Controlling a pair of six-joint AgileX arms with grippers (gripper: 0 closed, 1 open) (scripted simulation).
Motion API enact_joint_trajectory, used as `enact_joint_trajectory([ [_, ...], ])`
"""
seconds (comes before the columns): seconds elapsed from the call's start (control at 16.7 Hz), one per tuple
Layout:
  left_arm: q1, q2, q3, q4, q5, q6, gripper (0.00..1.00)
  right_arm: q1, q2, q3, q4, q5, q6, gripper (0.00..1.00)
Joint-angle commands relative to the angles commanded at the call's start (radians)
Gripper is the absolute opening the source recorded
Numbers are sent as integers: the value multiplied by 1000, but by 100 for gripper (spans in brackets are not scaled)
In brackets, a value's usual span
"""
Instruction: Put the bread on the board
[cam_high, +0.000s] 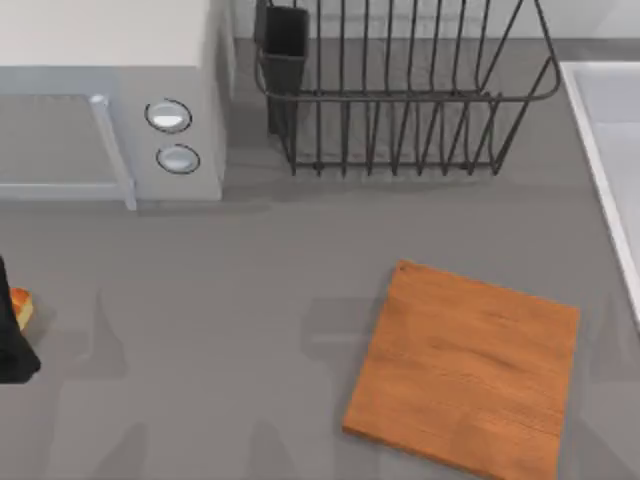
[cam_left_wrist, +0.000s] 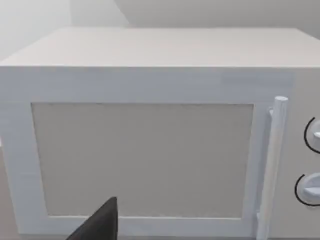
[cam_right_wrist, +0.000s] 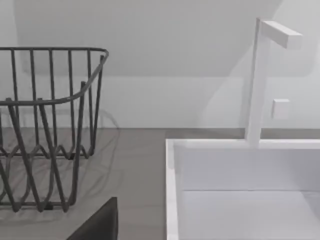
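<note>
Board (cam_high: 465, 378): lay flat on the grey worktop (cam_high: 230, 300), near right.
Bread (cam_high: 20, 307): sat at the left edge, against the left hand (cam_high: 12, 335); grip state unreadable.
Microwave (cam_high: 110, 95): far left.
Rack (cam_high: 400, 90): far centre.

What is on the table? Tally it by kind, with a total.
Bread: 1
Board: 1
Microwave: 1
Wire dish rack: 1
Sink: 1
Total: 5
</note>
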Motion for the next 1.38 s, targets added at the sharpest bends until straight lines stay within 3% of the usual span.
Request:
enact_joint_trajectory([
  [0.3, 7, 65, 58, -41, 4, 9, 100, 0, 0, 0, 0, 0, 0, 100],
  [0.54, 34, 295, 259, -185, 20, 38, 100, 0, 0, 0, 0, 0, 0, 100],
  [1.14, 115, 1376, 923, -758, 57, 196, 100, 0, 0, 0, 0, 0, 0, 100],
  [1.38, 117, 1677, 1119, -921, 34, 293, 100, 0, 0, 0, 0, 0, 0, 100],
])
